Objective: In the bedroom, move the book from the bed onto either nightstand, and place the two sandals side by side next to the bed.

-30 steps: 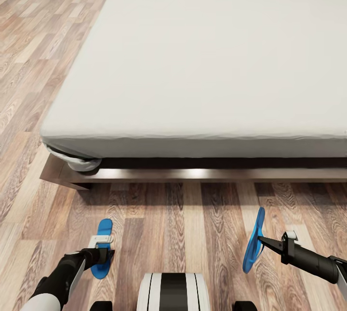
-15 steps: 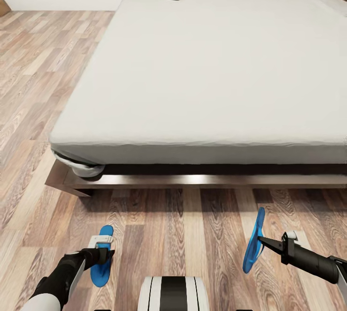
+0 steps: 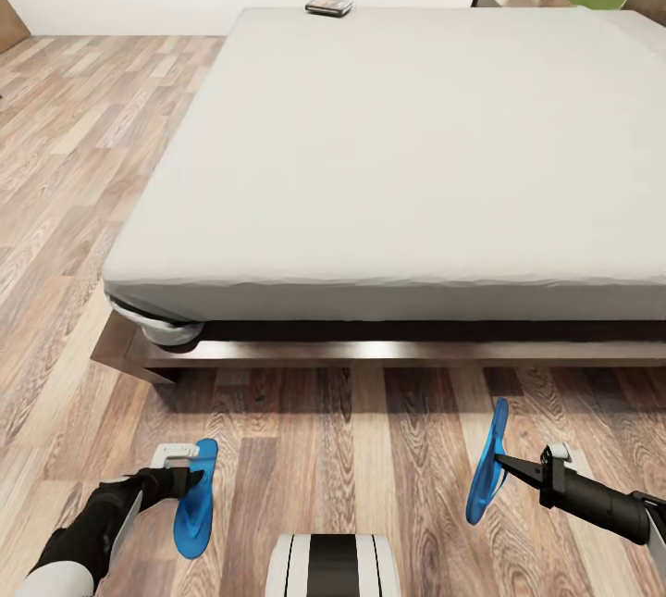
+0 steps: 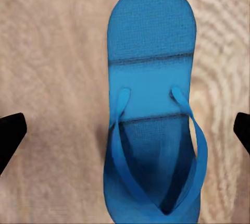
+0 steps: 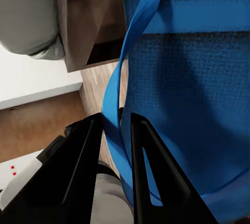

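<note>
1. Head view: the bed lies ahead on the wood floor, with the book at its far edge. One sandal lies flat on the floor before the bed, the left gripper just beside it. The right gripper holds the other sandal on edge above the floor.
2. Left wrist view: the sandal lies strap-up on the planks, both black fingertips spread wide apart, clear of it.
3. Right wrist view: the fingers pinch the blue strap of the sandal near the bed frame.
</note>
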Motion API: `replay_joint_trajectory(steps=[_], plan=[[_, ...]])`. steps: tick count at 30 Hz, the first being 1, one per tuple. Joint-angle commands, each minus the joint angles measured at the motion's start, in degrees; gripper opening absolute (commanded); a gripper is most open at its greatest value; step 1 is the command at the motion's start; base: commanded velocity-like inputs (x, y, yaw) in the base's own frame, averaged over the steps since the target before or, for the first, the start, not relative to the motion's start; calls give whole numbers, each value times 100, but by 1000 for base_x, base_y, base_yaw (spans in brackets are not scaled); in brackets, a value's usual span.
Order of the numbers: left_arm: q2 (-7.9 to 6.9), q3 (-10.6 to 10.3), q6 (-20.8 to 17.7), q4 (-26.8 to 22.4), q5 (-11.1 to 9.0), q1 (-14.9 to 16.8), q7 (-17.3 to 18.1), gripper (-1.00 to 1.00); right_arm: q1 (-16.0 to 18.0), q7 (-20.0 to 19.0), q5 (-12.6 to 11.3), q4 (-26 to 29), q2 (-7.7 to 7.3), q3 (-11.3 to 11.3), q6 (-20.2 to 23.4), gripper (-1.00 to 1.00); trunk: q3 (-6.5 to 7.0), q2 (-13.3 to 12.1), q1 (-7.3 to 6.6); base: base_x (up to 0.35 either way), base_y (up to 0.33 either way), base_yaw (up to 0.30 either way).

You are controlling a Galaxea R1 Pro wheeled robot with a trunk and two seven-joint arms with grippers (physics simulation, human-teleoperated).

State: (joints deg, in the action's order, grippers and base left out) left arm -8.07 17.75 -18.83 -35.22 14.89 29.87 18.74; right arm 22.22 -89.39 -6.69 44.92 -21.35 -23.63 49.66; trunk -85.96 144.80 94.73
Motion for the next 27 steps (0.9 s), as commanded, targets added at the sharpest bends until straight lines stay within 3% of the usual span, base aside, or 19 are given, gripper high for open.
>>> replay_joint_trajectory(steps=[1, 2, 3, 5, 6, 8, 14, 18, 24, 27], plan=[[-79, 44, -30, -115, 10, 2, 276, 100, 2, -25, -8, -1, -1, -1, 70, -100, -4, 1, -1, 0, 0, 0], [-148, 62, -36, -199, -66, 2, 562, 100, 2, -22, -8, -1, -1, -1, 70, -100, -4, 1, -1, 0, 0, 0], [-148, 62, -36, -199, -66, 2, 562, 100, 2, -22, -8, -1, -1, -1, 70, -100, -4, 1, -1, 0, 0, 0], [-437, 214, -59, -313, -358, 2, 1629, 100, 2, -19, -8, -1, -1, -1, 70, -100, -4, 1, -1, 0, 0, 0], [-492, 243, -63, -321, -401, 2, 1816, 100, 2, -18, -8, -1, -1, -1, 70, -100, -4, 1, -1, 0, 0, 0], [-722, 348, -128, -343, -557, 2, 2718, 100, 2, -18, -8, -1, -1, -1, 70, -100, -4, 1, -1, 0, 0, 0], [-1004, 397, -385, -352, -634, 2, 3982, 100, 2, -18, -8, -1, -1, -1, 70, -100, -4, 1, -1, 0, 0, 0], [-1051, 398, -435, -353, -646, 2, 4250, 100, 2, -12, -8, -1, -1, 0, 69, -100, -4, 1, -1, 0, 0, 0], [-1067, 396, -451, -310, -671, -39, 4490, 100, 2, -5, -8, -1, -1, -1, 63, -100, 129, -7, -16, 0, 0, 0], [-1074, 481, -388, 26, -658, -84, 4709, 100, 2, -2, -8, -1, -1, -1, 62, -100, 196, -11, -24, 0, 0, 0]])
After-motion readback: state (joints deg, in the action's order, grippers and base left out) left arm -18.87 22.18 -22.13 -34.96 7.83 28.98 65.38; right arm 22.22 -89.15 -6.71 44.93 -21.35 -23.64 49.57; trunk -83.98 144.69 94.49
